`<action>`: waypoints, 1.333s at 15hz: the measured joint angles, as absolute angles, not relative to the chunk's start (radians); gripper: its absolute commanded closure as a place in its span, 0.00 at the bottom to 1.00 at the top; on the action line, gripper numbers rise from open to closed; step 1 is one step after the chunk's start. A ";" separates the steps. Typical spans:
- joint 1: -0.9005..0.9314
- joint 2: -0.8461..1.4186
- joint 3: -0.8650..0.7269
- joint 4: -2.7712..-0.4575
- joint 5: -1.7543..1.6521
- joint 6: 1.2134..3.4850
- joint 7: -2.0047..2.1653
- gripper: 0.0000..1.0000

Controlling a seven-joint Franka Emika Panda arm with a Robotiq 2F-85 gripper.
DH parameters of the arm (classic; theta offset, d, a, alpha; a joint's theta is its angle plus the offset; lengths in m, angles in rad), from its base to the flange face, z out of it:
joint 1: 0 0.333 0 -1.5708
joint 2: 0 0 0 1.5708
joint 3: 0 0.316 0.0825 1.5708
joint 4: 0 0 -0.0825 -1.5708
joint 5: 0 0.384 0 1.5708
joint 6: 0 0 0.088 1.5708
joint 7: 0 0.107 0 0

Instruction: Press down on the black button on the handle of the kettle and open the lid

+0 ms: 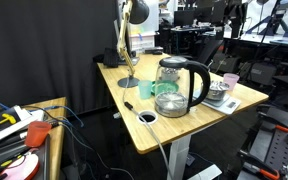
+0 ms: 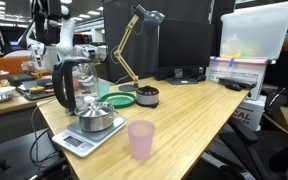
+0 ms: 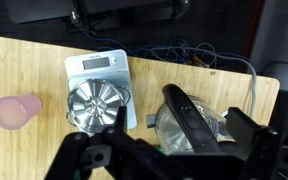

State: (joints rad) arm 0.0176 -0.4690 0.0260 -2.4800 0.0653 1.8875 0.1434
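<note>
The glass kettle stands on the wooden table, also seen in an exterior view. Its black loop handle faces the scale. In the wrist view I look down on the kettle; the handle runs across its top, with the black button as a faint tab on it. The lid lies shut. My gripper is open above the kettle, dark fingers spread either side of it, not touching. I cannot make out the gripper in the exterior views.
A scale with a metal bowl and a pink cup sit beside the kettle. A green plate, desk lamp and table grommet stand nearby. Cables hang past the table edge.
</note>
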 measured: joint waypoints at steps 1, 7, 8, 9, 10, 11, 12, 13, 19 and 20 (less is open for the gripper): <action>0.018 -0.469 0.026 -2.480 0.065 1.888 0.143 0.00; 0.018 -0.469 0.026 -2.481 0.066 1.887 0.144 0.00; 0.018 -0.469 0.027 -2.485 0.065 1.889 0.144 0.00; 0.018 -0.469 0.029 -2.491 0.056 1.892 0.144 0.00; 0.018 -0.469 0.032 -2.500 0.043 1.896 0.144 0.00; 0.018 -0.469 0.035 -2.511 0.031 1.898 0.144 0.00; 0.019 -0.469 0.036 -2.523 0.024 1.899 0.143 0.00; 0.019 -0.469 0.037 -2.536 0.018 1.901 0.139 0.00; 0.024 -0.469 0.037 -2.557 0.009 1.928 0.101 0.00; 0.024 -0.468 0.037 -2.557 0.009 1.928 0.092 0.04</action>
State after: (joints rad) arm 0.0243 -0.4680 0.0370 -2.5571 0.0090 1.9283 0.0920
